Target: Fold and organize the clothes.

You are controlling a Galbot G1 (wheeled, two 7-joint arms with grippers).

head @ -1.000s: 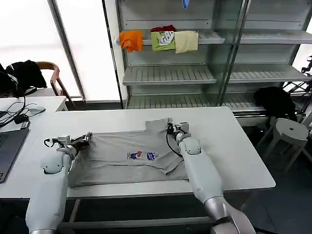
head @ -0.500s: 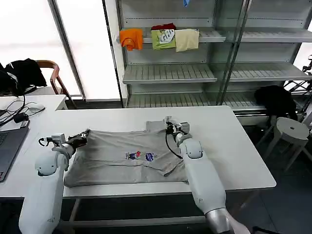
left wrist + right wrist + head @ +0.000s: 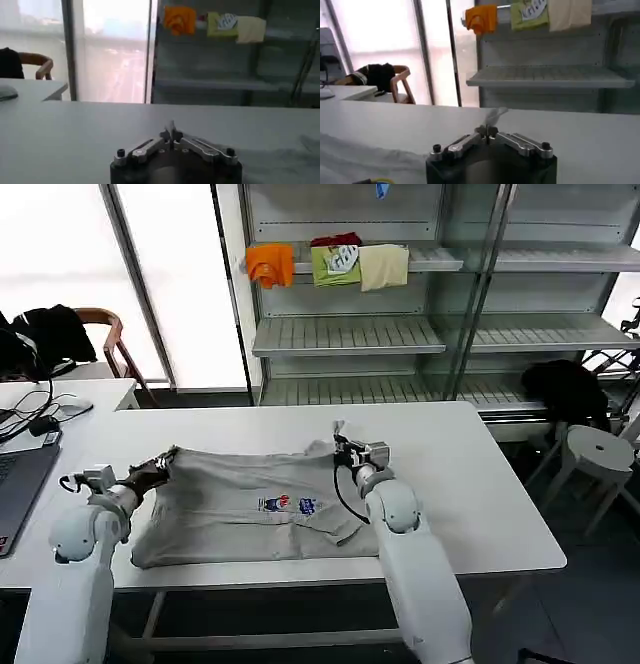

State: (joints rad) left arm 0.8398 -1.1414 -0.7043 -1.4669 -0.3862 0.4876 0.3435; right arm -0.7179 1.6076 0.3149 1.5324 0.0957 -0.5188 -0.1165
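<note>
A light grey short-sleeved shirt (image 3: 240, 499) with a small multicoloured chest print lies spread on the white table (image 3: 470, 484). My left gripper (image 3: 158, 469) is shut on the shirt's far left edge, a thin sliver of cloth pinched between its fingertips (image 3: 171, 134). My right gripper (image 3: 340, 446) is shut on the shirt's far right edge, where a peak of grey fabric (image 3: 492, 117) rises above the closed fingers. Both held edges are lifted slightly off the table.
Orange, green and cream folded clothes (image 3: 330, 264) sit on the top shelf of the rack behind the table. A laptop (image 3: 15, 484) and cables lie on the desk at the left. A stool (image 3: 598, 454) and a black garment stand at the right.
Both grippers have risen, lifting the shirt's far edge with them. The left arm has shifted further left.
</note>
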